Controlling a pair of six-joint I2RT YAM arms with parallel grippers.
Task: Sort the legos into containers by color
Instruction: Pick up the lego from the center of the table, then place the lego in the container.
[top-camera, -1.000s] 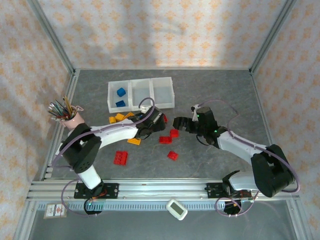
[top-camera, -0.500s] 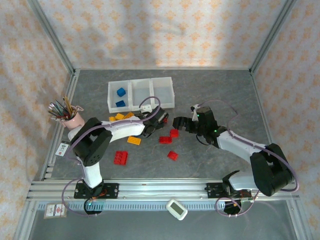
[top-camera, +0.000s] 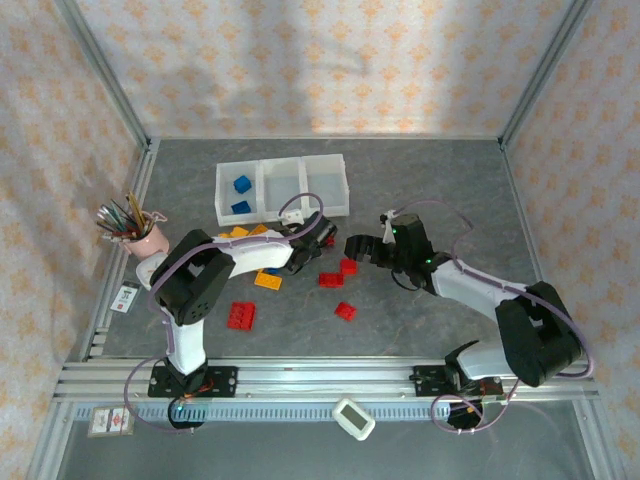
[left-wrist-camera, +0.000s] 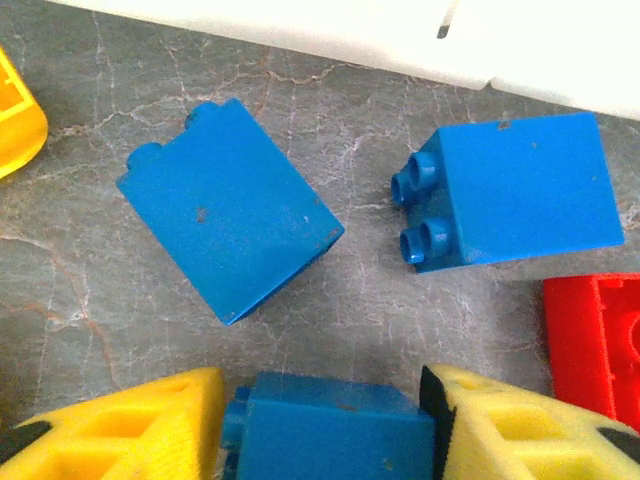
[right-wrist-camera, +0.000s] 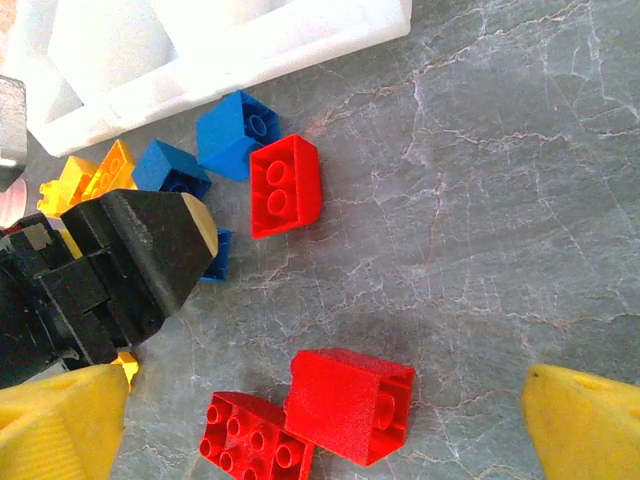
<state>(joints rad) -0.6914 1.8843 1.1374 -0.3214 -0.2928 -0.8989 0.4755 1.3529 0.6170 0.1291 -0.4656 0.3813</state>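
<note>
My left gripper (left-wrist-camera: 325, 432) sits low on the table in front of the containers (top-camera: 283, 212), its yellow fingers pressed against both sides of a blue lego (left-wrist-camera: 330, 435). Two more blue legos (left-wrist-camera: 230, 210) (left-wrist-camera: 510, 195) lie just beyond it, beside a red one (left-wrist-camera: 590, 340). In the top view the left gripper (top-camera: 305, 245) is among yellow legos (top-camera: 268, 281). My right gripper (right-wrist-camera: 325, 430) is open wide, hovering over a red cube lego (right-wrist-camera: 350, 405) that leans on a flat red brick (right-wrist-camera: 250, 440). The left bin holds two blue legos (top-camera: 241, 184).
A pink cup of pencils (top-camera: 135, 228) stands at the left. A red double brick (top-camera: 241, 316) and a small red one (top-camera: 345, 311) lie nearer the bases. The two grippers are close together mid-table. A white device (top-camera: 353, 418) rests on the near rail.
The left gripper's fingers have closed in on the blue lego, and the left arm's elbow has swung toward the right. The right arm has stayed put.
</note>
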